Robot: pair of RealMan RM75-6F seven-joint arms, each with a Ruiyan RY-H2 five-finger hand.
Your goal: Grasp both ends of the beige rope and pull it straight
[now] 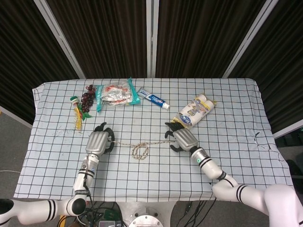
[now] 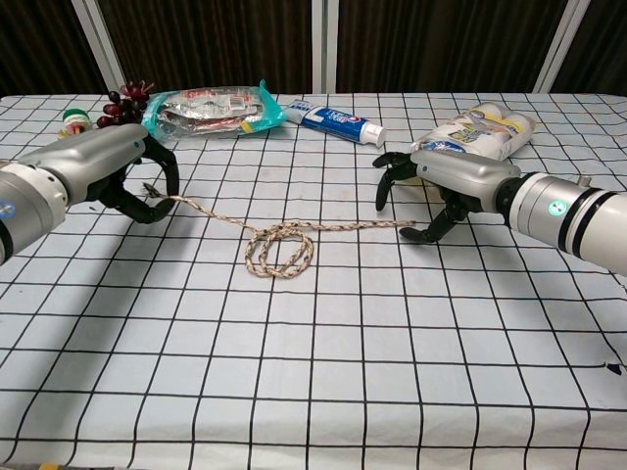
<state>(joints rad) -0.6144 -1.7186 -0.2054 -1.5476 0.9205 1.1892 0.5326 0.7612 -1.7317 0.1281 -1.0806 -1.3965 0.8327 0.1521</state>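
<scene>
Beige rope [image 2: 279,245] lies across the middle of the checked table [image 2: 323,392], running from the left hand [image 2: 103,168] through a small coiled loop near the centre and on to the right hand [image 2: 436,181]. At the rope's left end, the left hand has its dark fingers [image 2: 162,181] curled round the strand, gripping it just above the cloth; the head view shows the same hand [image 1: 98,141] with the rope leaving it toward the coil. At the other end, the right hand hangs over the rope's tip with its fingers [image 2: 387,181] spread and arched, the thumb reaching down beside the strand; its fingers are open and hold nothing, and whether any fingertip touches the rope cannot be told. From the head view the right hand [image 1: 182,138] sits just beyond the rope's right end. Along the far side of the table lie a bunch of dark grapes [image 1: 87,98], a clear snack bag with teal edges [image 1: 116,93], a toothpaste tube [image 1: 153,99] and a pack of rolls [image 1: 196,109], all well apart from the rope
</scene>
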